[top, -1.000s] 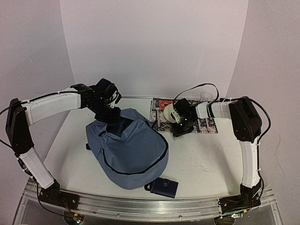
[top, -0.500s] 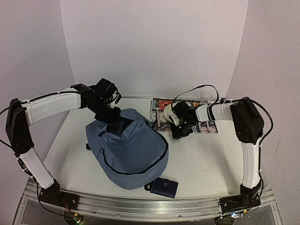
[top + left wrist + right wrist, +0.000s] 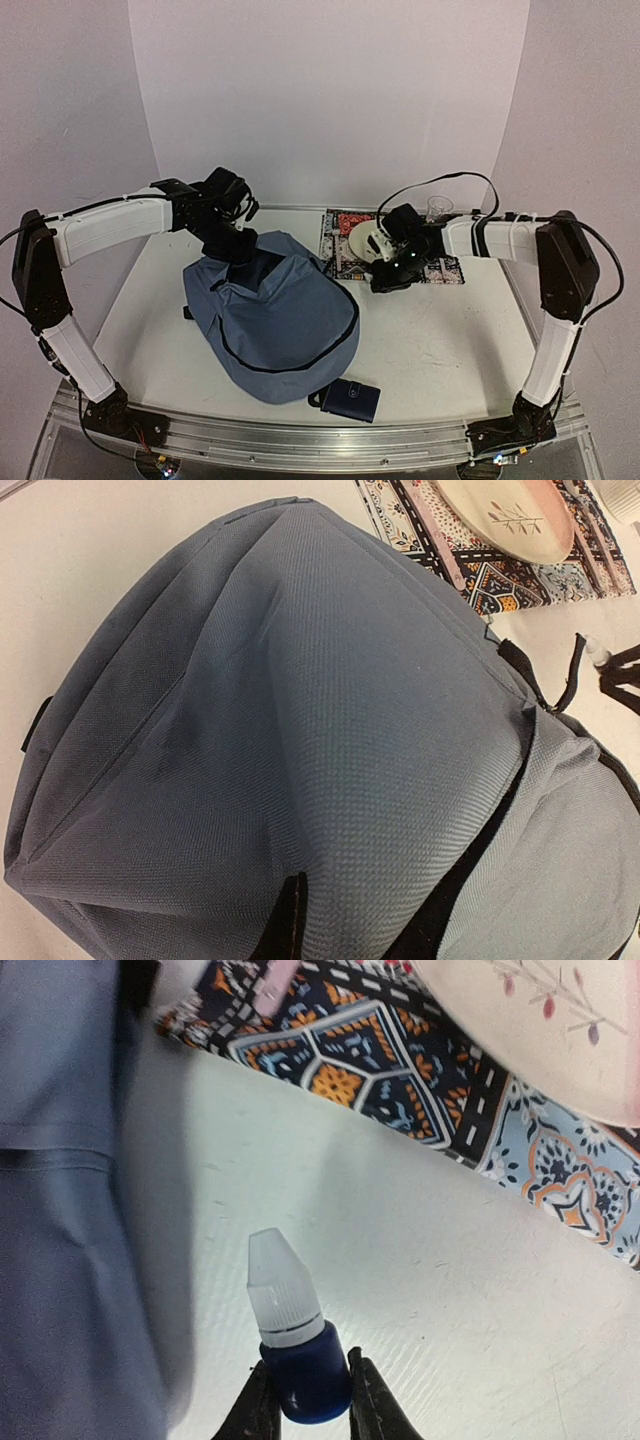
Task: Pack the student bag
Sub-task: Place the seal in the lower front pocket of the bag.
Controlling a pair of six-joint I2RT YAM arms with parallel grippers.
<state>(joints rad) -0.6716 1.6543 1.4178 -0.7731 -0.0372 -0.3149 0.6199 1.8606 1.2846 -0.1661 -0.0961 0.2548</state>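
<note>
Left gripper (image 3: 238,250) pinches the slate-blue fabric student bag (image 3: 285,325) — probably raising its top; right gripper (image 3: 305,1415) nips a small blue white-capped bottle (image 3: 292,1355) — for packing.

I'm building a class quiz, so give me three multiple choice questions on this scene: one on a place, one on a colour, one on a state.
1. Where is the wallet? A on the placemat; B near the near edge of the table, by the student bag; C on the plate.
2. The body of the bottle is: A red; B blue; C green.
3. The right gripper is: A open, empty; B out of view; C shut on the bottle.
B, top view shows it there; B, blue in the right wrist view; C, fingers flank its base.
</note>
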